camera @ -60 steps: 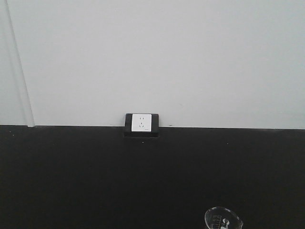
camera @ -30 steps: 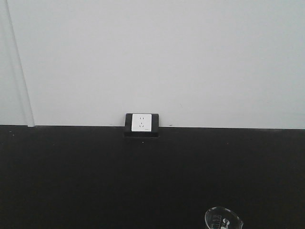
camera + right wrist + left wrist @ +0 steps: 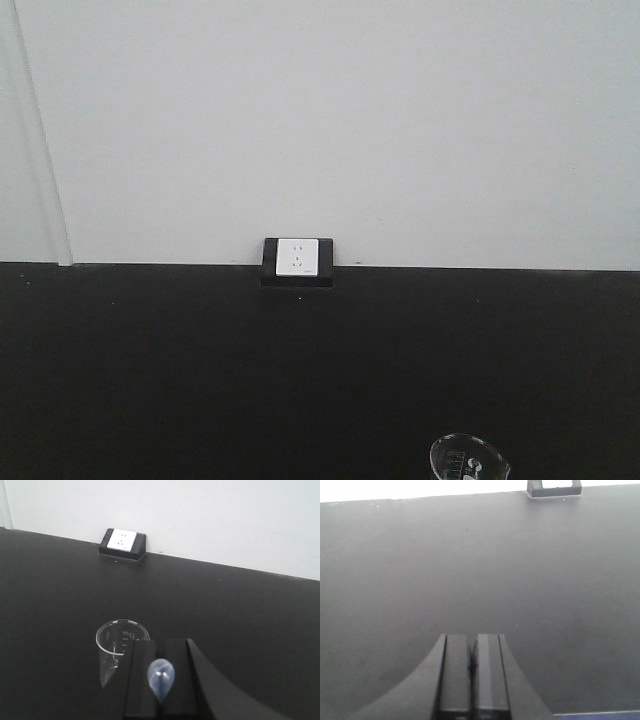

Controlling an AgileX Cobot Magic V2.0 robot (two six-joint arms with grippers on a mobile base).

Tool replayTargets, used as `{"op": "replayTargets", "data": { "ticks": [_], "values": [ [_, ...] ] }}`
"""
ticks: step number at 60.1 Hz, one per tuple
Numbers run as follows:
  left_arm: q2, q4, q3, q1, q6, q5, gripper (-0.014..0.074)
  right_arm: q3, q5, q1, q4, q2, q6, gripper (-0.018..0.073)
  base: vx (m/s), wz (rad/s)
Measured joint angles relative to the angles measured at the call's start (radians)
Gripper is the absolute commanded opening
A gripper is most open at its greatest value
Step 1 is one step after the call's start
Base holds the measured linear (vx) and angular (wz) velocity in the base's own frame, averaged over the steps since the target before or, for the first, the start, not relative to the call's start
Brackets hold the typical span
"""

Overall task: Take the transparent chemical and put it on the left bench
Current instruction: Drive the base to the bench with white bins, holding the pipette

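Note:
The transparent chemical is a small clear beaker (image 3: 114, 652) with white printed marks, standing on the black bench; its rim (image 3: 466, 458) shows at the bottom edge of the front view. My right gripper (image 3: 161, 643) hangs above and in front of the beaker, with its fingers clear of the glass. Its fingers are shut, and the pale bluish dropper bulb (image 3: 161, 679) sticks out at the seam between them. The dropper stem is hidden. My left gripper (image 3: 471, 638) is shut with nothing in it, low over bare bench.
A black bench top (image 3: 200, 370) runs back to a white wall. A white socket in a black box (image 3: 297, 258) stands at the wall edge, also seen as the socket (image 3: 121, 541) and the socket box (image 3: 555, 487).

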Motion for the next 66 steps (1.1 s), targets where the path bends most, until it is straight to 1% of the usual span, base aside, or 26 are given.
{"op": "replayTargets", "data": {
  "ticks": [39, 66],
  "values": [
    [0.000, 0.000, 0.000, 0.000, 0.000, 0.000, -0.0003, 0.001, 0.011, 0.000, 0.003, 0.000, -0.003, -0.0001, -0.01, 0.01],
    [0.000, 0.000, 0.000, 0.000, 0.000, 0.000, -0.0003, 0.001, 0.014, 0.000, 0.003, 0.000, -0.003, -0.0001, -0.15, 0.05]
  ]
}}
